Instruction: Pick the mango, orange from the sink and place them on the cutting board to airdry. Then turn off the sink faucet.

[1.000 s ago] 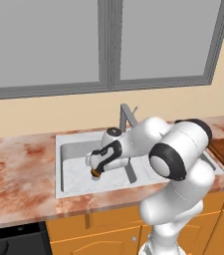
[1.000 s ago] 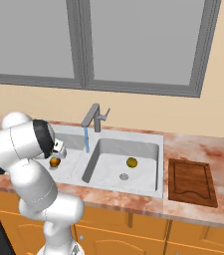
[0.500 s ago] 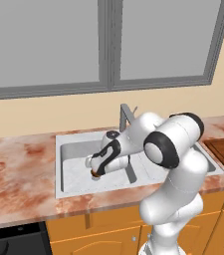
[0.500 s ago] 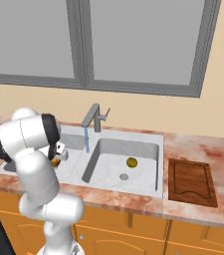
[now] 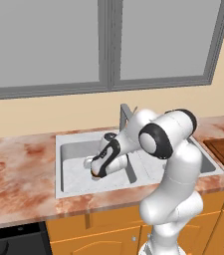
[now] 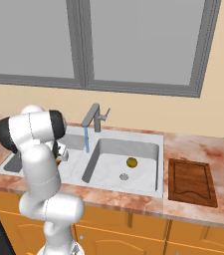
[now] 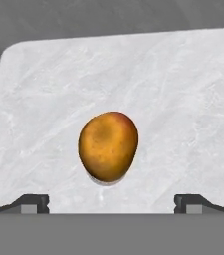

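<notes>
Sink (image 6: pixel 148 187) comes first, wide double basin, pale marbled, and the claw (image 5: pixel 94 168) hangs low inside its left basin. Sink faucet (image 6: pixel 96 117) stands up behind and to the claw's right, on the divider, blue water running down from the spout. Cutting board (image 6: pixel 192 182) lies on the counter far off to the claw's right, past the other basin, nothing on it yet. Mango (image 7: pixel 108 145) sits on the basin floor straight under the claw, centred between the two fingertips in the hand view, not touched by either. Orange (image 6: pixel 131 162) is in the right basin near its drain, well apart from the claw. Claw is spread wide, tips (image 7: pixel 32 203) at either side of the fruit with clear gaps. Step in hand looks like the approach to pick the mango, first of the two fruits. Next move probably calls for a straight drop until the tips flank the fruit at mid-height, then close; round fruit could roll on the smooth floor if one tip lands first.
</notes>
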